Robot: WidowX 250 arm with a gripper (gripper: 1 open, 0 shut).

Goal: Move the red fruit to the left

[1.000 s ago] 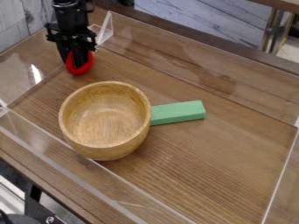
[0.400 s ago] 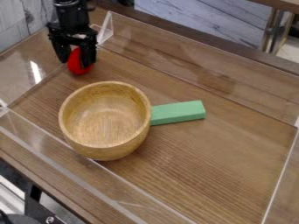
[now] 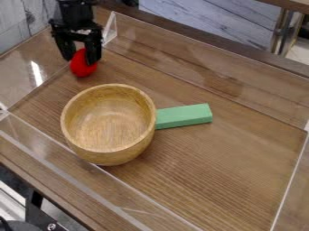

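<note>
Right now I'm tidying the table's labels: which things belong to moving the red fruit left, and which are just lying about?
Part of the job:
- small bright red rounded toy fruit, on the table at the far left
- black gripper, jaws open, straddling the fruit

Just lying about:
- round wooden bowl, empty
- flat green block, beside the bowl

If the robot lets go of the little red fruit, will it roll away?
It might. The red fruit looks smooth and rounded, so a nudge could roll it across the flat table. Its slightly egg-like shape would probably make it wobble and curve. The open hand still flanks it.
</note>
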